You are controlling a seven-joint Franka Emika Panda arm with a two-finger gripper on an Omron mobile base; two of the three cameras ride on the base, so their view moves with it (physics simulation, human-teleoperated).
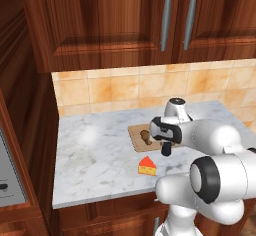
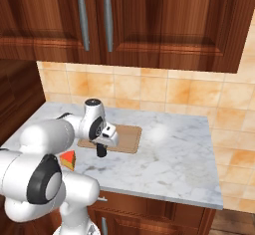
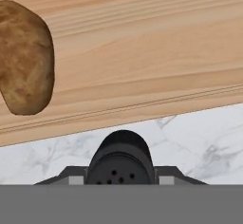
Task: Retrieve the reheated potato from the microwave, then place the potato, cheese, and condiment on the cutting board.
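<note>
The gripper (image 3: pixel 121 178) is pinched on the dark condiment shaker (image 3: pixel 121 159), which stands on the marble counter (image 1: pixel 95 150) just beside the cutting board (image 3: pixel 142 52), where the potato (image 3: pixel 23 64) lies

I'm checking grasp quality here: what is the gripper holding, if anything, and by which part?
The gripper is shut on the small dark grey-black shaker bottle, gripping the sides of its rounded perforated top, just off the wooden cutting board's edge.

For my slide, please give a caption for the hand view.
Tool shut on dark shaker bottle beside wooden board holding brown potato.
</note>
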